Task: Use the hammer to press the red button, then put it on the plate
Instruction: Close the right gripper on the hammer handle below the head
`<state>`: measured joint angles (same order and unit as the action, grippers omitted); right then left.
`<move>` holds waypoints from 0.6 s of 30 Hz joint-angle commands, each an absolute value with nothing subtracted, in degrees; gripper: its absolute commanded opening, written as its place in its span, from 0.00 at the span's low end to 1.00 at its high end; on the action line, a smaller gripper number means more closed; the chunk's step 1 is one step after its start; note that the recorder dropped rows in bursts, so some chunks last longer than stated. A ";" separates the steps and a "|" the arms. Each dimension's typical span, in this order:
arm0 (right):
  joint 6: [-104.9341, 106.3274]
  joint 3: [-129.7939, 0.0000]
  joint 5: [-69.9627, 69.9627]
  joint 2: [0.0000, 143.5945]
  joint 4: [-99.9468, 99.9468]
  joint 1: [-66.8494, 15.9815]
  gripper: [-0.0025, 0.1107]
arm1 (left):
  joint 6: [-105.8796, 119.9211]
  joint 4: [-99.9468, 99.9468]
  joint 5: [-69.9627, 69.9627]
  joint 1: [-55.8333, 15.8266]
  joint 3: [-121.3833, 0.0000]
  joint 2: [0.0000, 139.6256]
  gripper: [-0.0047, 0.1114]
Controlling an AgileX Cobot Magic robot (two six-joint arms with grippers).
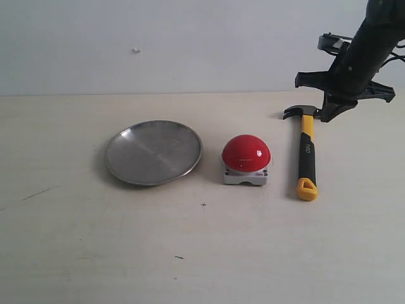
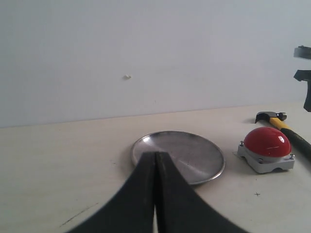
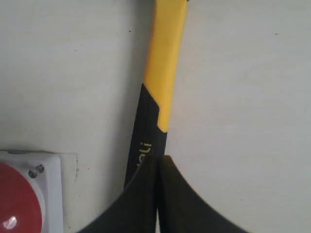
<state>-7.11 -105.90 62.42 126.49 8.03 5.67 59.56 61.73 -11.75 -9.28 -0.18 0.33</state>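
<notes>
part of hammer [image 3: 163, 73] behind rt gripper [image 3: 158, 161]; red button [image 3: 17, 204] half in view

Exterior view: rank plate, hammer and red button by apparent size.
1. plate, widest.
2. hammer, about as long as the plate is wide, but far slimmer.
3. red button, clearly narrower than the plate.

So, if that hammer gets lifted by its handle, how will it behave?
Probably stiff: the hammer looks rigid. Its dark head likely outweighs the handle, so it may tip head-down. The black grip looks rubbery, so probably not slippery.
</notes>
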 commanded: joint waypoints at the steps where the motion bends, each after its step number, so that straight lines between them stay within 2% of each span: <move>1: -8.17 -114.55 66.70 131.75 7.09 5.64 0.02 | 59.56 61.73 -11.72 -9.22 0.00 0.00 0.04; 5: -8.17 -119.97 67.83 135.70 7.09 5.64 0.02 | 59.56 61.73 -11.72 -9.22 0.00 0.00 0.04; 8: -8.17 -123.21 67.58 138.14 7.09 5.64 0.08 | 59.56 61.73 -11.72 -9.22 0.00 0.00 0.04; 12: -8.17 -126.04 67.30 140.87 6.95 5.64 0.26 | 59.56 61.73 -11.72 -9.22 0.00 0.00 0.04; 14: -9.05 -126.77 66.93 142.30 6.38 5.64 0.42 | 59.56 61.73 -11.72 -9.22 0.00 0.00 0.04; 16: -9.73 -126.87 66.38 143.01 5.92 5.64 0.50 | 59.56 61.73 -11.72 -9.22 0.00 0.00 0.04; 18: -10.75 -126.87 65.58 143.80 5.92 5.64 0.53 | 59.56 61.73 -11.72 -9.22 0.00 0.00 0.04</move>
